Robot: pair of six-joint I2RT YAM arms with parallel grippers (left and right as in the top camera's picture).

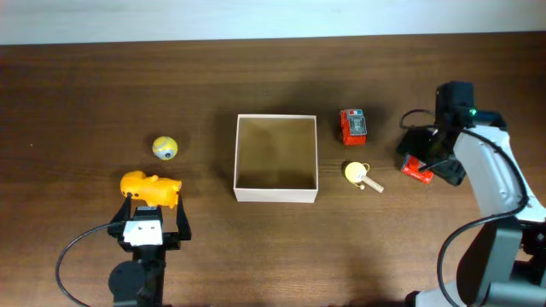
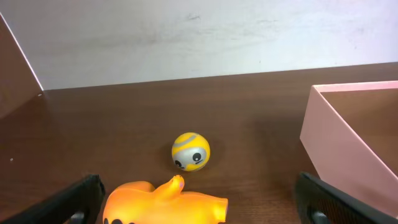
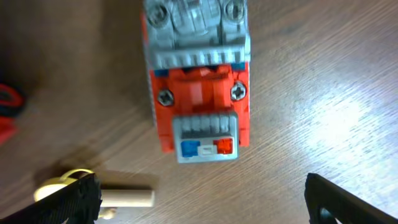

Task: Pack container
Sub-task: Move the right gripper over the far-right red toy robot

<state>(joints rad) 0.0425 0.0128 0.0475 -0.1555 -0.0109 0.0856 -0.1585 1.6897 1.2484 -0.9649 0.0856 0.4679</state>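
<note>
One yellow ball, one orange toy, beside the empty container

1. The dark brown wooden table is showing fine grain and a soft sheen.
2. The square white box with tan cardboard interior is looking matt and papery.
3. The orange animal-shaped toy is shining, smooth like rubber.
4. The red and grey plastic block toy is carrying metal-looking screws.
</note>
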